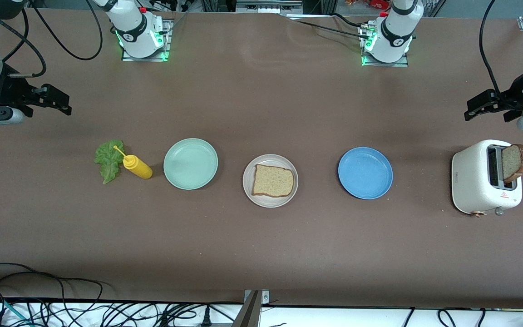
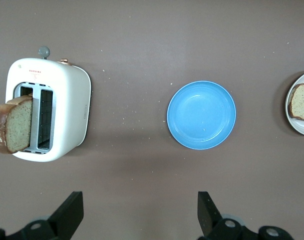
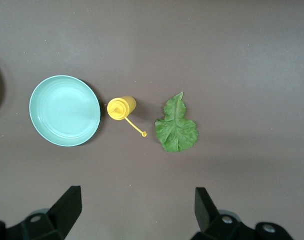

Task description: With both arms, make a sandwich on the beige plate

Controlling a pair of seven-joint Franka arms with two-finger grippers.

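Observation:
The beige plate point(image 1: 249, 181) sits mid-table with one slice of brown-crusted bread point(image 1: 273, 180) lying flat on it. A second slice point(image 1: 513, 162) stands in a slot of the white toaster point(image 1: 479, 181) at the left arm's end. The green lettuce leaf point(image 1: 108, 159) lies on the table at the right arm's end. My left gripper point(image 1: 468, 110) hangs open and empty over bare table by the toaster point(image 2: 66, 115). My right gripper point(image 1: 66, 104) hangs open and empty over bare table by the lettuce point(image 3: 177, 127).
A yellow squeeze bottle point(image 1: 137, 166) lies beside the lettuce. A mint green plate point(image 1: 190, 163) stands between the bottle and the beige plate. A blue plate point(image 1: 365, 172) stands between the beige plate and the toaster. Cables run along the table's near edge.

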